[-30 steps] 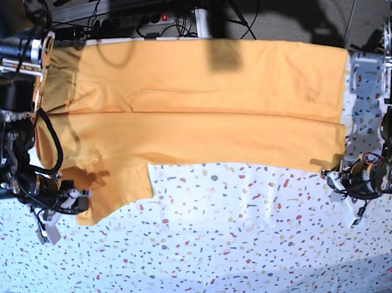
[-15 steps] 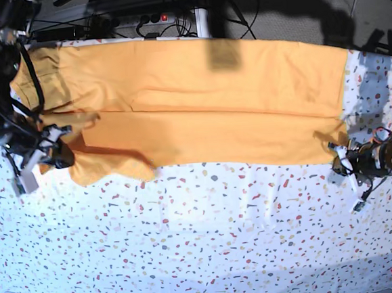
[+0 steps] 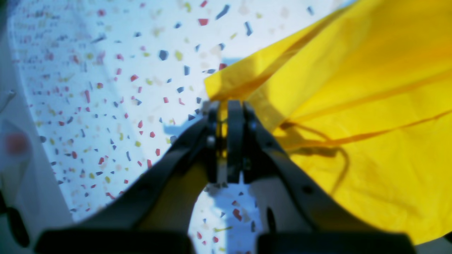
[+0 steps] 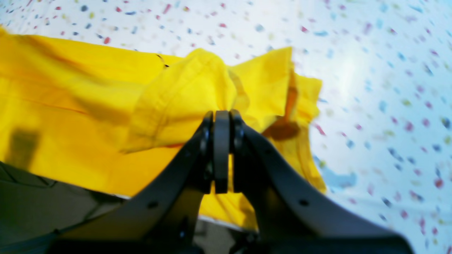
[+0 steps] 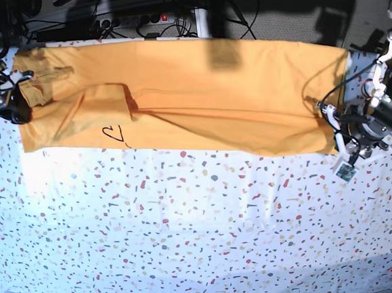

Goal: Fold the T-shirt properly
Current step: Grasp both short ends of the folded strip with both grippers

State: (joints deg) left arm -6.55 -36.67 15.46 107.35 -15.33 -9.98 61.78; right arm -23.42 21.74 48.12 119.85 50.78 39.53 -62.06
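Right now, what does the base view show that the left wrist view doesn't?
Only the base view shows the whole T-shirt stretched across the table, the right gripper at its far end, and cables behind the table. Only the left wrist view shows the left gripper closed, yellow fabric between its fingers. Both show the shirt's corner and the speckled tablecloth.

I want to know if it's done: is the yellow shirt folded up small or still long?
Partly folded: the T-shirt lies as one long band, its sleeve tucked onto it, a hand pinching each end.
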